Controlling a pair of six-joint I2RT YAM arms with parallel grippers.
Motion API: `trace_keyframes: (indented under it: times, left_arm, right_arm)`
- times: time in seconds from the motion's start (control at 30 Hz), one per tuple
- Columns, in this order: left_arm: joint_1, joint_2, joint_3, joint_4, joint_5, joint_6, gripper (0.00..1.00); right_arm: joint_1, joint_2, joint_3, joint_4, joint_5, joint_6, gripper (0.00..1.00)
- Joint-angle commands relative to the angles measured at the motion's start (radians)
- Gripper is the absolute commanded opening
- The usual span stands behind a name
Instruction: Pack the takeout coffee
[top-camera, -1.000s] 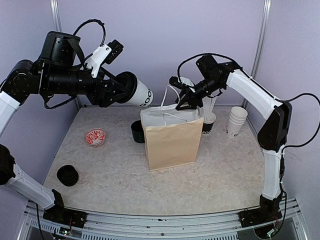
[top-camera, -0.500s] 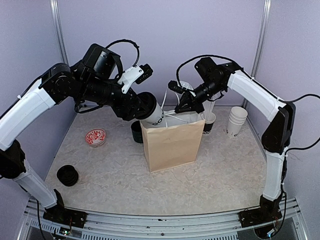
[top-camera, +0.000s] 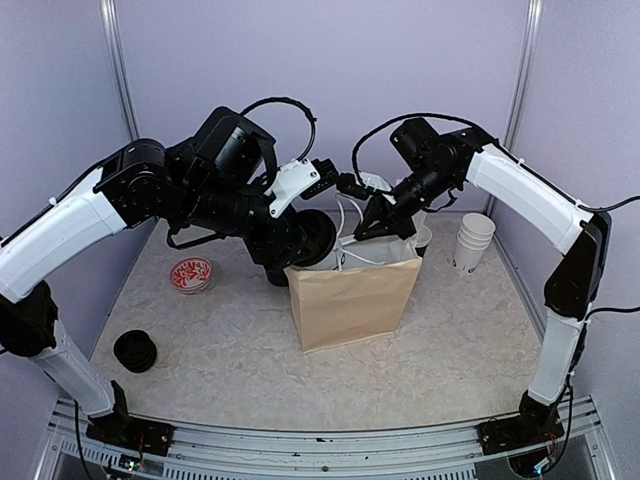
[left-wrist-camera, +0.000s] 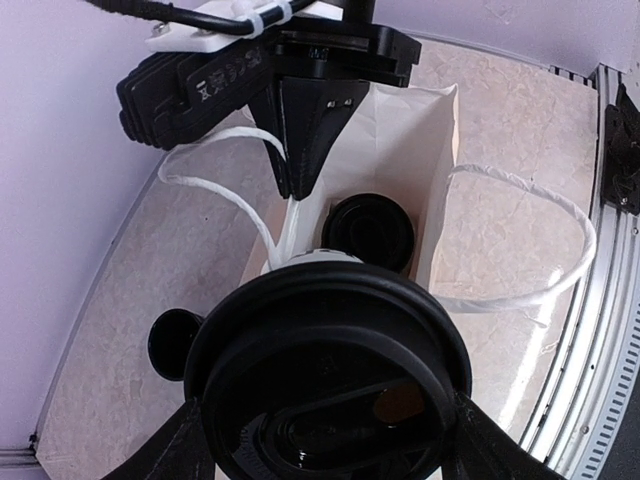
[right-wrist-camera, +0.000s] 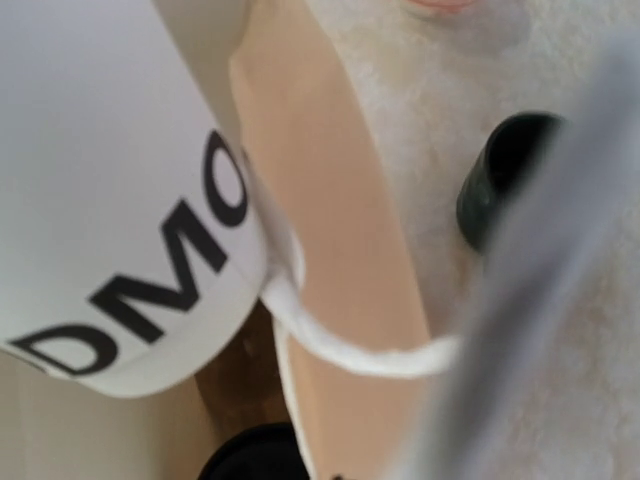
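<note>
My left gripper (top-camera: 306, 238) is shut on a takeout coffee cup (top-camera: 326, 261), white with a black lid, held tilted in the mouth of the brown paper bag (top-camera: 350, 298). In the left wrist view its lid (left-wrist-camera: 330, 375) fills the foreground between my fingers (left-wrist-camera: 185, 440). A second lidded cup (left-wrist-camera: 368, 232) stands inside the bag. My right gripper (top-camera: 372, 222) is shut on the bag's white string handle (right-wrist-camera: 350, 350) and holds the mouth open. The right wrist view shows the held cup's lettered side (right-wrist-camera: 110, 200). Another takeout cup (top-camera: 422, 240) stands behind the bag.
A stack of lidless white cups (top-camera: 473, 240) stands at the back right. A dark green mug (left-wrist-camera: 175, 343) sits left of the bag. A red patterned dish (top-camera: 190, 273) and a stack of black lids (top-camera: 134, 350) lie on the left.
My left arm has swung right and down, carrying the cup from high on the left into the bag's mouth. My right gripper has closed on the handle of the bag, which shifted slightly right.
</note>
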Motion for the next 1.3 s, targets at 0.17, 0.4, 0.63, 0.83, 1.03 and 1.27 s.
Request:
trace_keyframes:
  times: [0.17,0.4,0.63,0.83,1.03,1.27]
  left_arm:
    - [-0.113,0.063,-0.013,-0.054,-0.075,0.008,0.67]
    - [-0.216,0.040,0.061,-0.095,-0.216,-0.014,0.67]
    - [-0.299,0.039,0.119,-0.103,-0.274,0.003,0.67]
    - [-0.304,0.056,0.119,-0.105,-0.313,0.019,0.68]
    - [-0.251,0.094,0.118,-0.099,-0.284,0.009,0.68]
    - [-0.232,0.148,0.112,-0.092,-0.266,0.024,0.67]
  right_arm:
    - [0.021,-0.143,-0.134,0.085,-0.009,0.075,0.00]
    - [0.021,-0.161,-0.149,0.090,0.015,0.096,0.00]
    - [0.022,-0.175,-0.146,0.109,0.018,0.124,0.00]
    - [0.025,-0.191,-0.131,0.089,0.008,0.120,0.00]
    - [0.044,-0.244,-0.177,0.095,-0.007,0.120,0.00]
    - [0.096,-0.332,-0.264,0.114,-0.008,0.099,0.00]
